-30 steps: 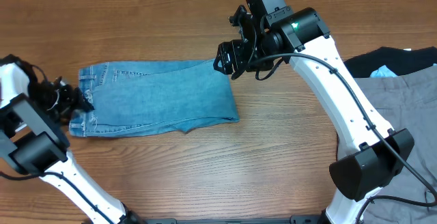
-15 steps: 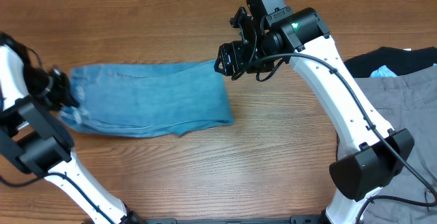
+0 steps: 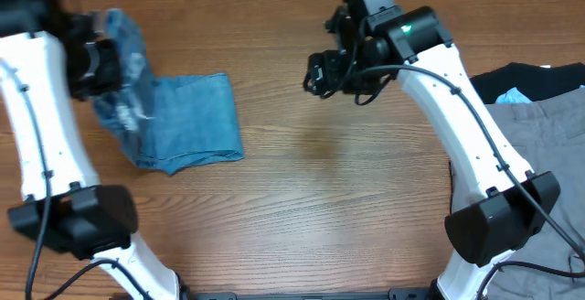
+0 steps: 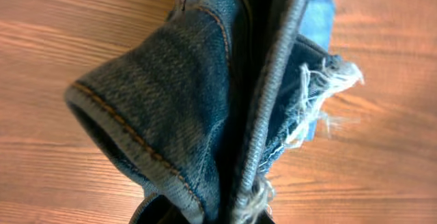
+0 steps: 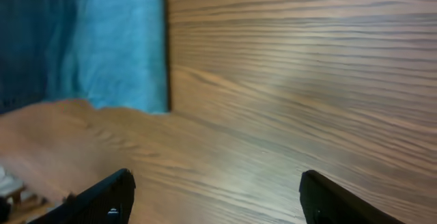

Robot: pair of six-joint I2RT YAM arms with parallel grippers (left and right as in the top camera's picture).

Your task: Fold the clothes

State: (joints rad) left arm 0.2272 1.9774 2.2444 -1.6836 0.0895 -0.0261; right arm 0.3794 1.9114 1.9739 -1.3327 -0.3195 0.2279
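Wood-grain table (image 3: 320, 199) fills the view, its brown grain running side to side and the middle bare. Over on the left part are the jeans (image 3: 192, 126): light-blue denim, doubled into a short block lying flat, with the left end bunched and lifted off the wood. Up there the left gripper (image 3: 99, 62) has that bunch pinched, clamped on layered denim. Its wrist view has bare wood on both sides of the cloth: orange-stitched seams, a thick folded band, and a frayed white hem (image 4: 321, 91) hanging loose beside the folds. At the far right edge grey trousers (image 3: 548, 126) lie spread out, with a black top (image 3: 535, 79) just behind, touching them. The right gripper (image 3: 317, 76) hangs above the table's middle, well apart from the jeans, its fingers (image 5: 102, 198) spread wide with nothing between them.
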